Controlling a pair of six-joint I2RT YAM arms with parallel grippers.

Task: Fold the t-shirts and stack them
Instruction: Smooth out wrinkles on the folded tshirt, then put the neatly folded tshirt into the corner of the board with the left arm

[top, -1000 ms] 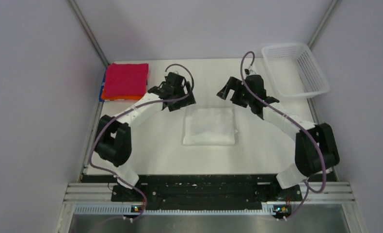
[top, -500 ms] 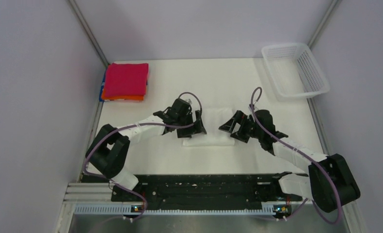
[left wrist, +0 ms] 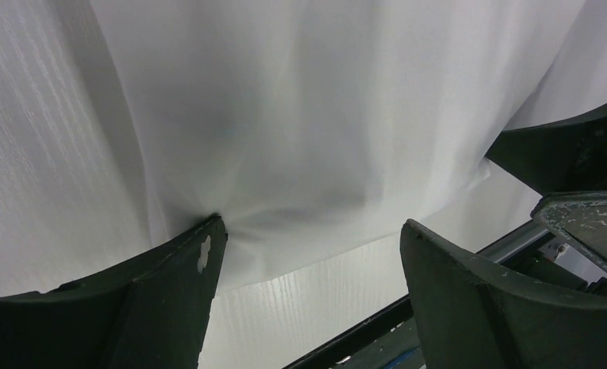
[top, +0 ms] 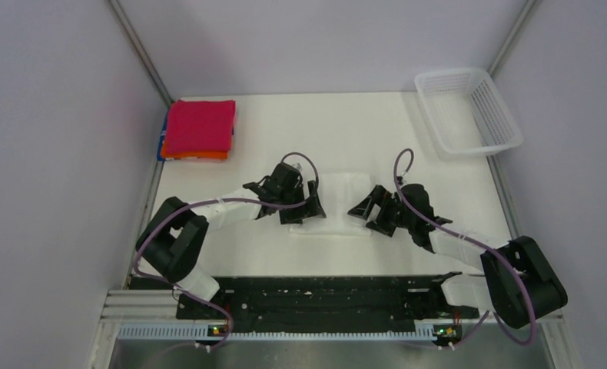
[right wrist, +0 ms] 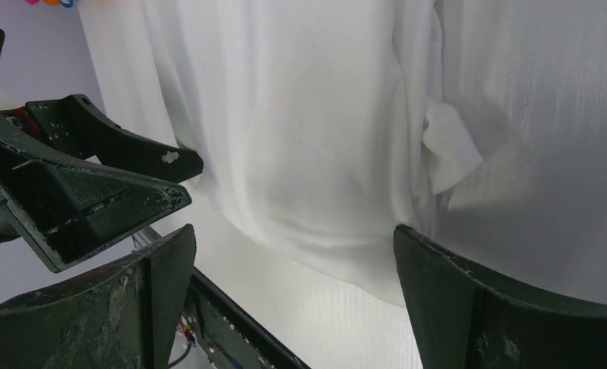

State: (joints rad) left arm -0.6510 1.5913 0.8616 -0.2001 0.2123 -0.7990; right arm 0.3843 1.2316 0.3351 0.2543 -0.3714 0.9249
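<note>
With the left end effector (left wrist: 312,227) and right end effector (right wrist: 294,231) held open at the lower edge of the folded white t-shirt (top: 343,188), mid-frame, only its top layer might be pinched (undoing the fold).

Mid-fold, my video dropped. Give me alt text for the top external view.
A folded white t-shirt lies at the centre of the table, the left gripper at its near left corner, the right gripper at its near right corner. A crimson t-shirt lies on an orange t-shirt at the far left; a white mesh basket stands far right.
</note>
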